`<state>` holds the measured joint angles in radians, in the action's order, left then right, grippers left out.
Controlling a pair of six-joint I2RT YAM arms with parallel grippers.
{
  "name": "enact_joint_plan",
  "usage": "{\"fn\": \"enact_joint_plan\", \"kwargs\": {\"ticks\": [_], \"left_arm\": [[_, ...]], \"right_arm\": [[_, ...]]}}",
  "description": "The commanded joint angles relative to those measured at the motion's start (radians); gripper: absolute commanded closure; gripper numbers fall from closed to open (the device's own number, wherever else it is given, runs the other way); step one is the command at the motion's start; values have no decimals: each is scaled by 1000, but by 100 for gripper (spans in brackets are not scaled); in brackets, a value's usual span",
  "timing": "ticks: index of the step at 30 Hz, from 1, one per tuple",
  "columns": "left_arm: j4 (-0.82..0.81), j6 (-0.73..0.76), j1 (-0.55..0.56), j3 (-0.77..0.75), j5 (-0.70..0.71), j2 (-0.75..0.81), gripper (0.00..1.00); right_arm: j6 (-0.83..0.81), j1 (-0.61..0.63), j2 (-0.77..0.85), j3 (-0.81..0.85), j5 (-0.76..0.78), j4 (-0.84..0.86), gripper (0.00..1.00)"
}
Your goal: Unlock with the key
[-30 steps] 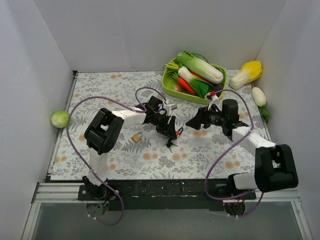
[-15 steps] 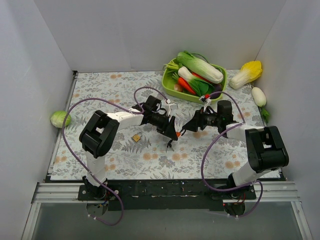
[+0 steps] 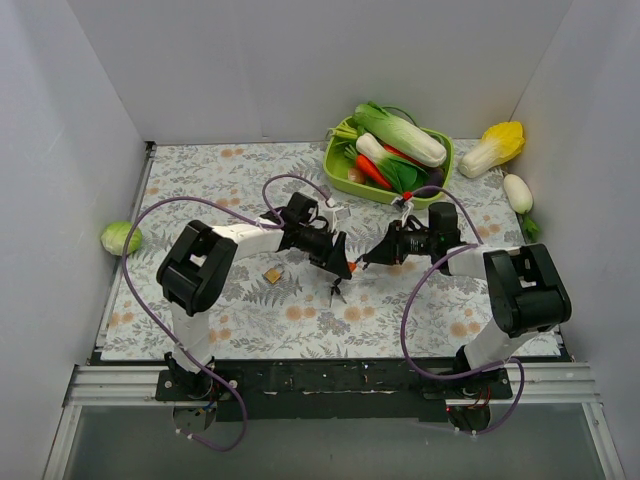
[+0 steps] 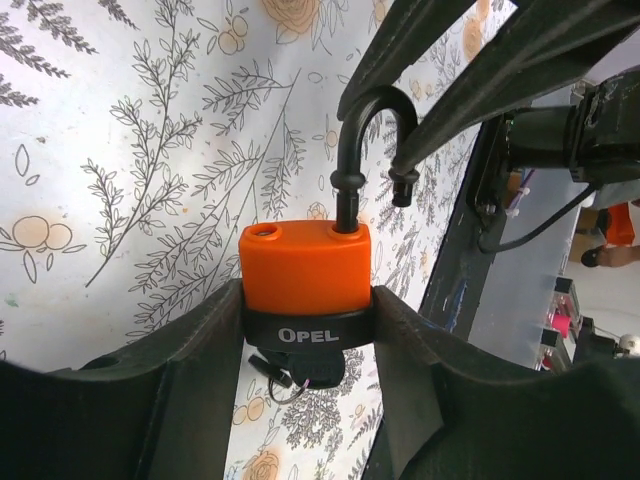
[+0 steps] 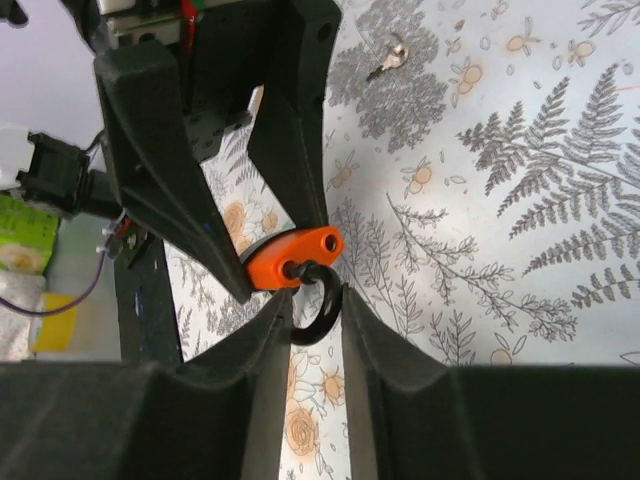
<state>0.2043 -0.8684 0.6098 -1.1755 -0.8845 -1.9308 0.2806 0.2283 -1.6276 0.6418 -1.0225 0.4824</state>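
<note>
Right claw (image 5: 315, 296), fingers rising from the lower edge, pinches the black shackle (image 5: 318, 320) of an orange padlock (image 5: 300, 252). Left claw (image 5: 284, 262) grips the padlock body from above. A silvery key (image 5: 386, 56) lies well apart on the floral surface (image 5: 520, 200).

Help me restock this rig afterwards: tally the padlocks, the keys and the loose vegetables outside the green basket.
Padlocks: 2 (orange padlock, small brass padlock)
Keys: 3 (two black-headed keys, silvery key)
Vegetables outside the basket: 3 (lettuce, yellow cabbage, white radish)
Total: 8
</note>
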Motion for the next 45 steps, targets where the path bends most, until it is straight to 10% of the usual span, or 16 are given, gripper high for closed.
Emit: {"fn": "enact_joint_plan", "kwargs": {"ticks": [1, 22, 33, 45], "left_arm": [[-62, -11, -8, -13, 117, 89, 100], [138, 14, 134, -371, 921, -158, 98], [130, 19, 136, -366, 842, -120, 18], [29, 57, 128, -57, 779, 248, 2]], "right_arm": [[25, 9, -8, 44, -44, 35, 74], [20, 9, -176, 220, 440, -172, 86], [-35, 9, -198, 240, 481, -176, 86], [-64, 11, -204, 254, 561, -217, 86]]}}
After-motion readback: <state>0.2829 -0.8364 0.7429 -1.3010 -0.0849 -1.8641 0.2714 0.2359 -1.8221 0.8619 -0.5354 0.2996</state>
